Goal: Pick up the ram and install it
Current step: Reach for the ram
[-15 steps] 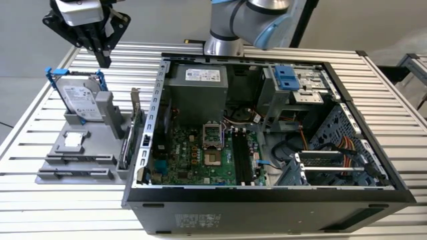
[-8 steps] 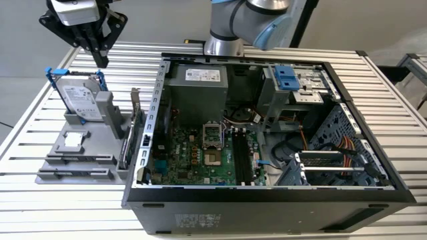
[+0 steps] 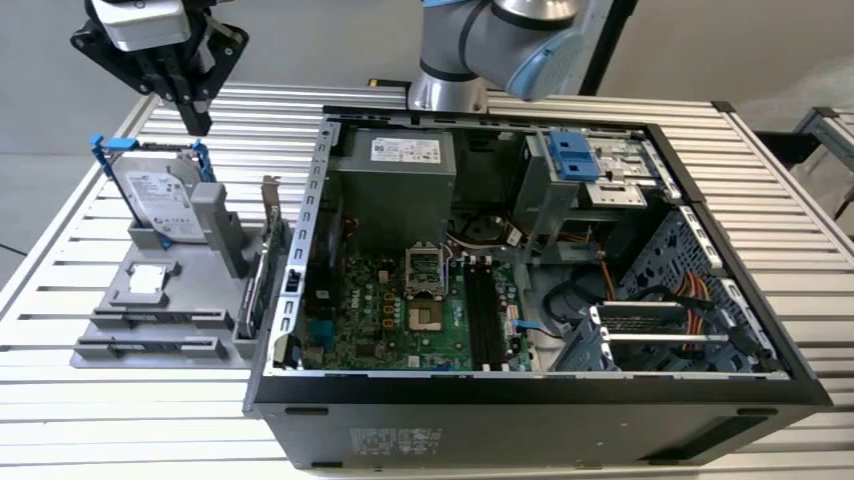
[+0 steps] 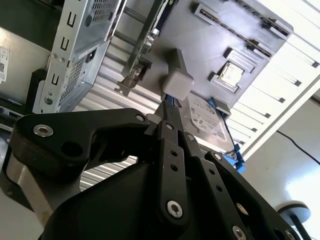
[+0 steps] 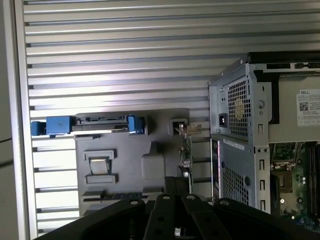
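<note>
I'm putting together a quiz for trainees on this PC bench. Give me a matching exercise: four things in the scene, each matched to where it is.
Things:
1. claw
2. hard drive
3. card with metal bracket
4. computer case

Places:
A. upright in the grey holder, between blue rails
B. lying open on its side, at the exterior view's right
C. in the air over the grey holder
D. upright at the holder's edge nearest the case

Pairs: 1-C, 2-A, 3-D, 4-B

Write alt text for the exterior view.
A black gripper hangs above a hard drive standing upright in a grey holder at the exterior view's left. Beside it, an open computer case lies on a slatted metal table, its motherboard exposed.
</note>
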Action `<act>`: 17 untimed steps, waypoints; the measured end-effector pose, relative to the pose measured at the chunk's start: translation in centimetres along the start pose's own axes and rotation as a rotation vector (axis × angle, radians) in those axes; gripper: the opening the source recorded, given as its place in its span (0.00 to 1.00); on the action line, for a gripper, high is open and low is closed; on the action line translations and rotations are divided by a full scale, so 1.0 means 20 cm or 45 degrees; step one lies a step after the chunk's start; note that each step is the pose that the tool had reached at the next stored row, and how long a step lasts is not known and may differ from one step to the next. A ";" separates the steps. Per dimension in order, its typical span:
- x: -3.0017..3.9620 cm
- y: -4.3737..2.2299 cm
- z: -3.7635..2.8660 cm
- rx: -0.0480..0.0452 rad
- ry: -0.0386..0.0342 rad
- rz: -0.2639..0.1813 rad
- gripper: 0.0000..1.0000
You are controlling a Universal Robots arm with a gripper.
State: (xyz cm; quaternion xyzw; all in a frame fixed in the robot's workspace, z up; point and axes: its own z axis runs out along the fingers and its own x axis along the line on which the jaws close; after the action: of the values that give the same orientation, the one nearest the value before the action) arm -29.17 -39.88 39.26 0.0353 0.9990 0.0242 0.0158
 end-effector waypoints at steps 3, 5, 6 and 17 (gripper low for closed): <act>0.009 -0.001 0.000 0.000 0.0001 0.000 0.00; 0.014 -0.001 -0.001 0.000 0.0000 0.000 0.00; 0.017 -0.001 -0.001 0.000 0.0001 0.000 0.00; 0.053 -0.004 -0.002 0.000 0.0001 0.000 0.00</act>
State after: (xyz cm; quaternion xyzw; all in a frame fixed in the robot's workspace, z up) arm -30.22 -39.88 39.26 0.0352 0.9990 0.0242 0.0157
